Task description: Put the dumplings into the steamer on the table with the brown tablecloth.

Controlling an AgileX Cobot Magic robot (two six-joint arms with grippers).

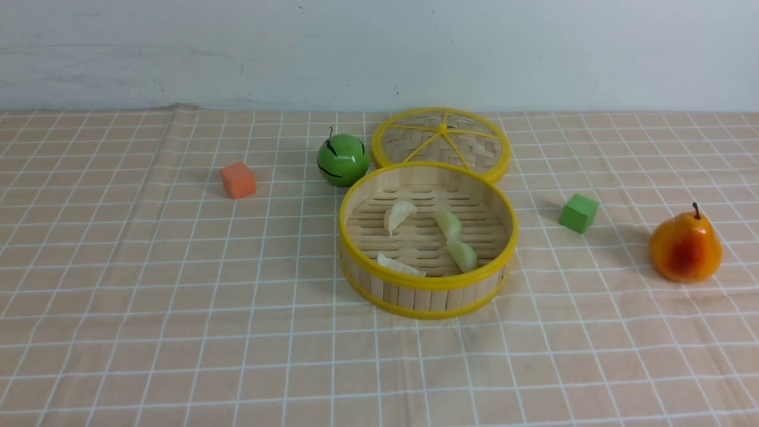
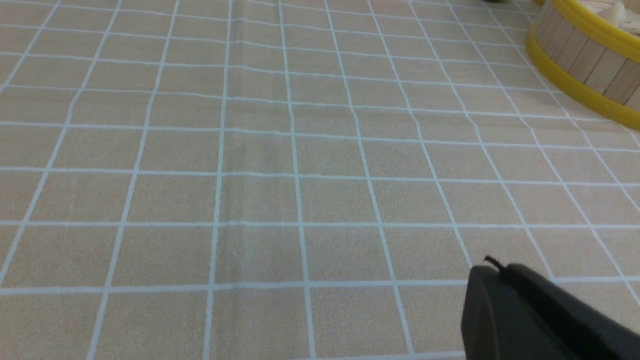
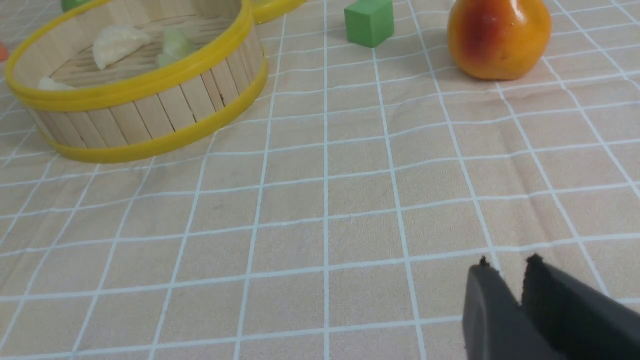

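The steamer stands on the brown tablecloth at the table's middle. Four pale dumplings lie on its slatted floor: one at the back left, two greenish ones on the right, one at the front left. Neither arm shows in the front view. My left gripper is shut and empty over bare cloth, with the steamer's wall well away from it. My right gripper is part open and empty, apart from the steamer.
A flat woven lid with yellow spokes lies behind the steamer, a green ball-like fruit beside it. An orange cube is at the left. A green cube and an orange pear are at the right.
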